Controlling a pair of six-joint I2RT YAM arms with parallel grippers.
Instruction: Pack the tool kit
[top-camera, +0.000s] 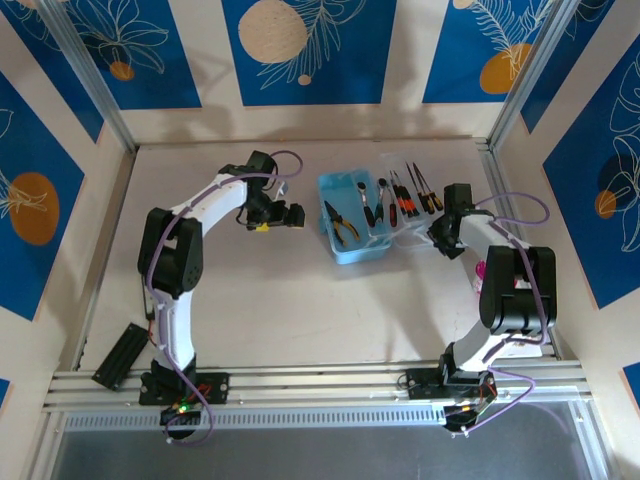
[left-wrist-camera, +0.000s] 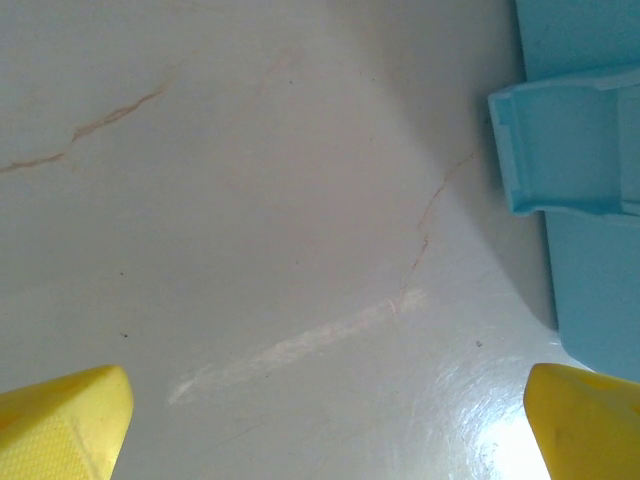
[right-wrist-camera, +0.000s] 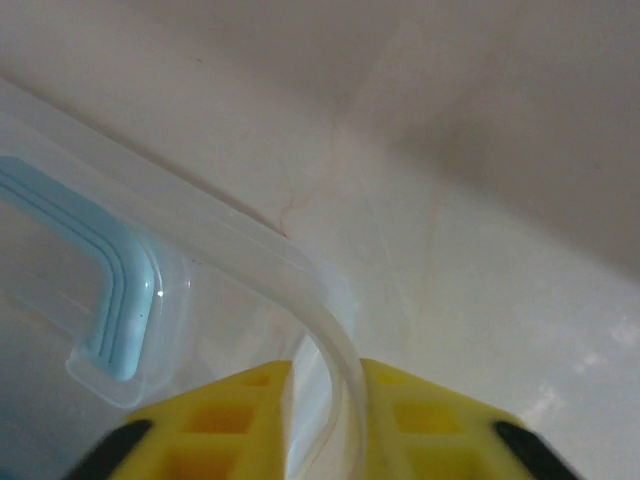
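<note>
Packed: pliers (top-camera: 345, 226) in case (top-camera: 360, 254) | Pending: screwdrivers (top-camera: 412, 195) in clear lid | left claw (left-wrist-camera: 325, 385) apart | right claw (right-wrist-camera: 325, 375) clamped on case

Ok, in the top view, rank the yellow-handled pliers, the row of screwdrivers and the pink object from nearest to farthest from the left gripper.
1. yellow-handled pliers, inside the blue case just right of the left gripper.
2. screwdrivers, in the clear lid past the case's right side.
3. pink object, tucked beside the right arm.
</note>
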